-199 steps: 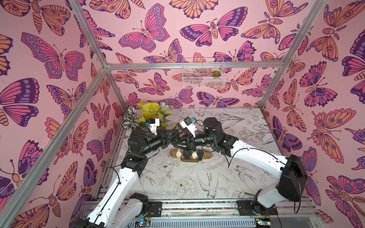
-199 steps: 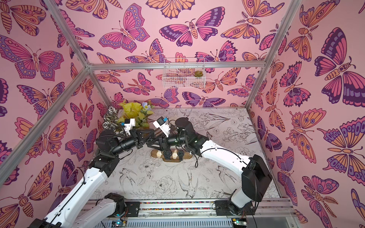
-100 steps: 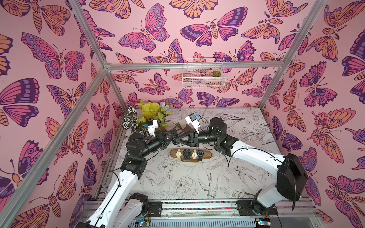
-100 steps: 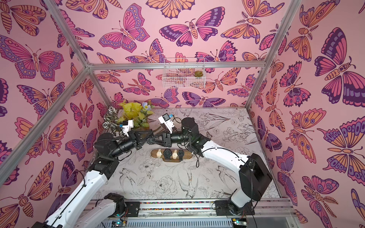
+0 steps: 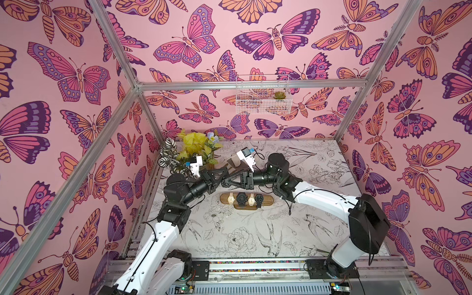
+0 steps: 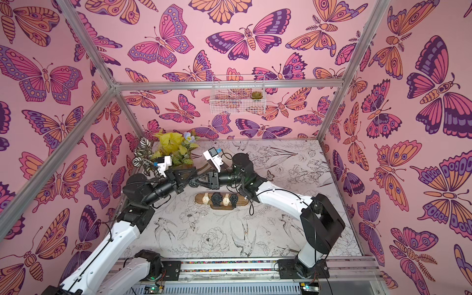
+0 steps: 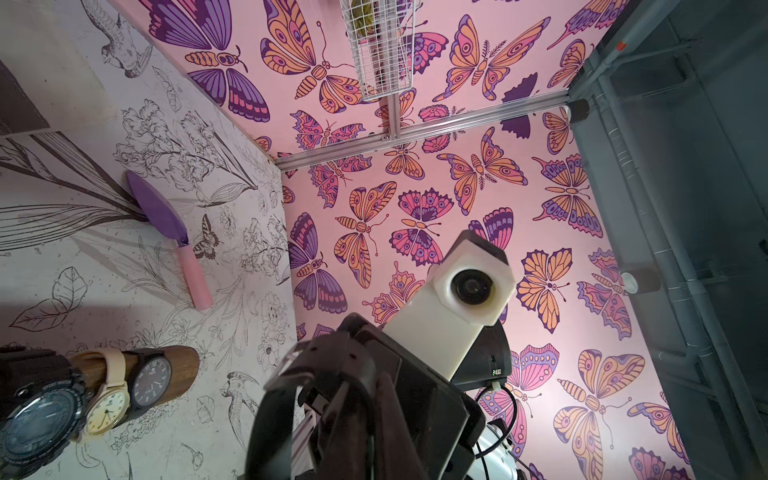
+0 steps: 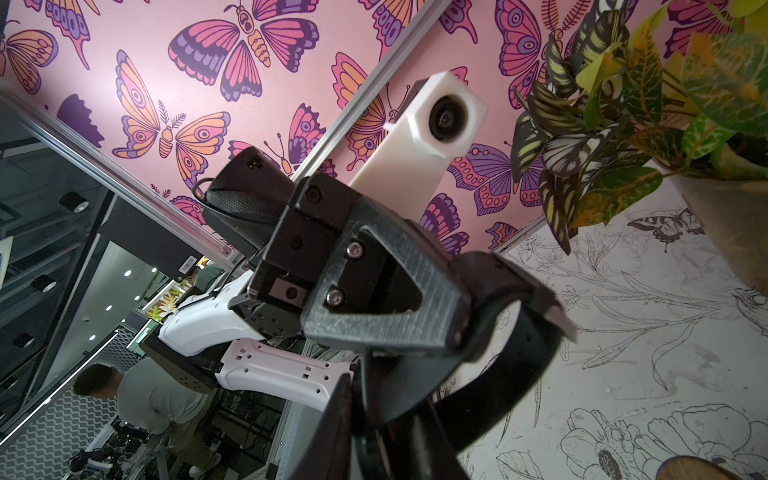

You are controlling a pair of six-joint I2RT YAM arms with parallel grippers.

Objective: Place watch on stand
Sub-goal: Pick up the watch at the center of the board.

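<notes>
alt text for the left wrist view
A black watch strap loops in the foreground by the right arm's wrist and white camera. Behind, a wooden stand shows three watches, and a purple trowel lies on the floral table.

The black watch (image 8: 538, 365) is up off the desk (image 5: 255, 235), strap looped, just behind the long wooden stand (image 5: 268, 200), whose bar carries four watches (image 5: 244, 199) side by side.
</notes>
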